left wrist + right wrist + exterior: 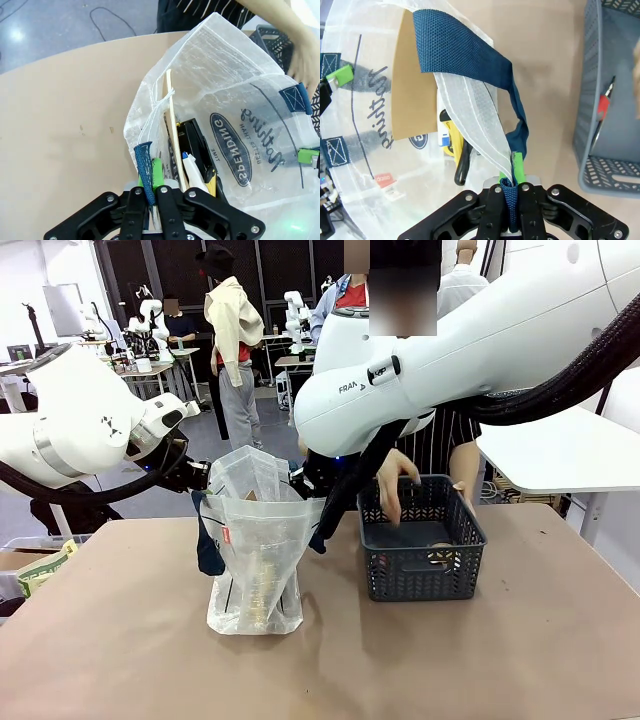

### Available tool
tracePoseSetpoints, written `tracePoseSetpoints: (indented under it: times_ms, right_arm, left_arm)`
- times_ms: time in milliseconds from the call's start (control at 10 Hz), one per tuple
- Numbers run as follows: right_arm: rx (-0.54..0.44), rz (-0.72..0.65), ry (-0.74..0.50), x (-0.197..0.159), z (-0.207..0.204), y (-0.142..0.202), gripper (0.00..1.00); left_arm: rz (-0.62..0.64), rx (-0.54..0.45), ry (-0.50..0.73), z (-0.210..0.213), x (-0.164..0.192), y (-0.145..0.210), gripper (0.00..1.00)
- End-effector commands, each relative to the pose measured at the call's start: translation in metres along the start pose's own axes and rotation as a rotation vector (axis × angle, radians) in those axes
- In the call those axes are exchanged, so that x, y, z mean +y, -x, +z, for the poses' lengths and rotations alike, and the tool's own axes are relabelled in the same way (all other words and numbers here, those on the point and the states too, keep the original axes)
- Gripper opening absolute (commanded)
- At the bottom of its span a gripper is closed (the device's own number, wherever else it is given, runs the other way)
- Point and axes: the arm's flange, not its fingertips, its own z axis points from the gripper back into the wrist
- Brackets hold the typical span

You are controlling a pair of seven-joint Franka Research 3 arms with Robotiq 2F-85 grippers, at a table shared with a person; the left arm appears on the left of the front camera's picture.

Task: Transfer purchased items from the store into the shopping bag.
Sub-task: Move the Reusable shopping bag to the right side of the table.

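Note:
The translucent shopping bag (pixel 255 550) stands upright on the table, held open between both grippers. My left gripper (pixel 197 477) is shut on its navy handle (pixel 144 165) at the bag's left rim. On the right side, my right gripper (pixel 308 480) is shut on the other navy strap (pixel 455 50). Inside the bag (pixel 240 100) lie a black item (pixel 195 145), a slim white pack (pixel 192 170) and a yellow-and-black piece (pixel 452 137). To the right stands the dark grey basket (pixel 420 540). A person's hand (pixel 395 480) reaches into it, above a small yellowish item (pixel 437 555).
The brown table (pixel 500 660) has free room in front of the bag and basket. A red-and-black pen-like piece (pixel 602 107) lies in the basket (pixel 610 100). A greenish pack (pixel 45 565) sits off the table's left edge. A white table (pixel 560 450) stands at the right.

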Motion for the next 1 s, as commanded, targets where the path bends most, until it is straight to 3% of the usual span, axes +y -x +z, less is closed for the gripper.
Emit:
tracePoseSetpoints:
  times_ms: [0, 900]
  right_arm:
    - [0.004, -0.002, -0.006, -0.0001, 0.0002, 0.0009, 0.0]
    - [0.004, -0.002, -0.006, -0.0001, 0.0002, 0.0009, 0.0]
  left_arm:
    - [0.001, -0.002, -0.002, 0.0032, 0.0008, 0.0023, 0.0]
    - [0.001, -0.002, -0.002, 0.0032, 0.0008, 0.0023, 0.0]
